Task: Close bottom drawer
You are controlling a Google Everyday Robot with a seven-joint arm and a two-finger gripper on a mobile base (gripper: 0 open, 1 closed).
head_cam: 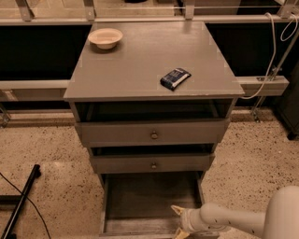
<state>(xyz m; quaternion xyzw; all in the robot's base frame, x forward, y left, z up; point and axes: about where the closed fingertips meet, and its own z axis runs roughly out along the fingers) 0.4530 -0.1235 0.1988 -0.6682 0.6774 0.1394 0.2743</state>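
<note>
Floor: speckled beige terrazzo; you see it l. & r. of the furniture.
Furniture: grey wooden cabinet, centre frame, flat top, backed up to the rear wall.
Rear wall: dark panels either side of cabinet, pale horiz. rail running low across them.
Top edge: pale ledge w/ metal uprights.
Right side: white cable loops down toward the rail; dark shape at far edge, can't tell what.
Left floor: black bar lying aslant.
Light: warm, dim; cabinet top is mid-toned.
Gripper: bottom of frame, r. of centre, fingers apart.
</note>
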